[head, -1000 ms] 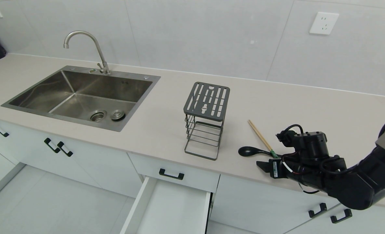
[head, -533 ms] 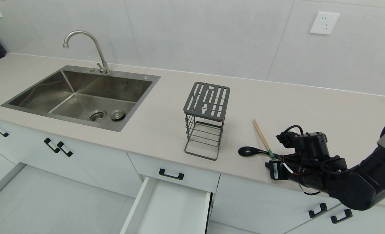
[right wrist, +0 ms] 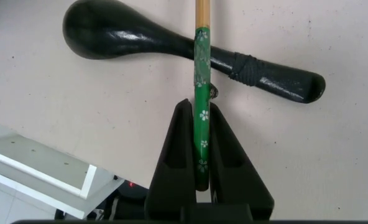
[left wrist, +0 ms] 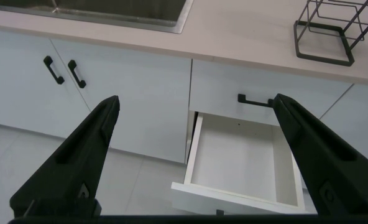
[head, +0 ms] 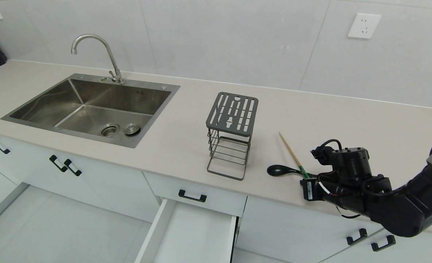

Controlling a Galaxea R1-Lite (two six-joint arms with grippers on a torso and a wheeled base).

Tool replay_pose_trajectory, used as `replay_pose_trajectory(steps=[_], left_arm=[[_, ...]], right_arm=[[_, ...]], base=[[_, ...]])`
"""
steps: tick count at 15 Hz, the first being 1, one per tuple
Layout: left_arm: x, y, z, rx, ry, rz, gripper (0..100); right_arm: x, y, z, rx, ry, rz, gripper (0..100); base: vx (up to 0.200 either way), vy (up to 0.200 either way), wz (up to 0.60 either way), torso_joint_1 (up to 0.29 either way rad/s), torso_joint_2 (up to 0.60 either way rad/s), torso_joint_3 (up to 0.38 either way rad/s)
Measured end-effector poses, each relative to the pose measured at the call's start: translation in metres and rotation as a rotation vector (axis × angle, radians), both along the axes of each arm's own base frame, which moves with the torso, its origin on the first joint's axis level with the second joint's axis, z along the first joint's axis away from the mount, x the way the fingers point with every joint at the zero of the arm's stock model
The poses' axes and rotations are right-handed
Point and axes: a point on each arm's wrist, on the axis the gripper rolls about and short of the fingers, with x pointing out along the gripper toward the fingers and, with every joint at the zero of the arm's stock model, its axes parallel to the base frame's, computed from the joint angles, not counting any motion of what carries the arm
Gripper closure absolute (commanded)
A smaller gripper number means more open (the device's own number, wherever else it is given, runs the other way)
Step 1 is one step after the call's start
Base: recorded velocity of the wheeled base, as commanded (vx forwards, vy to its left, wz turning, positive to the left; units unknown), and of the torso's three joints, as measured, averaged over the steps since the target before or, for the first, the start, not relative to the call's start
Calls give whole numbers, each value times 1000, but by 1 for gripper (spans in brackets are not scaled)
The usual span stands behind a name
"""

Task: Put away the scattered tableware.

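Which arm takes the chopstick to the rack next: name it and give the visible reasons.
Right. The right tool is shut on the green end of the chopstick, above the black spoon, with the rack nearby on the counter. The left tool is open and empty, held high before the open drawer.

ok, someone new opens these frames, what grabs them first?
The right gripper at the counter's front edge, shut on a green-ended chopstick that crosses over a black spoon lying there. Next, the dark wire rack standing mid-counter, to the right of the sink, with an open white drawer below it.
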Motion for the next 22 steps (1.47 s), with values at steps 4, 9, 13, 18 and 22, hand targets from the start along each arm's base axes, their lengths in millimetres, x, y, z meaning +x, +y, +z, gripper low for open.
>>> replay_pose_trajectory(steps=[4,9,13,18,22], left_arm=[[0,0,0,0,0,1,0],[0,0,0,0,0,1,0],[0,0,0,0,0,1,0],[0,0,0,0,0,1,0],[0,0,0,0,0,1,0]], right_arm=[[-20,-7,26,26,-93,-4,100],[-58,-21,75,85,-277,3,100],[-99,-25,106,122,-390,155,100],[-141,-18,132,186,-474,366,100],[-162,0,151,193,-508,556,100]], base=[[0,0,0,0,0,0],[0,0,0,0,0,0],[0,0,0,0,0,0],[0,0,0,0,0,0],[0,0,0,0,0,0]])
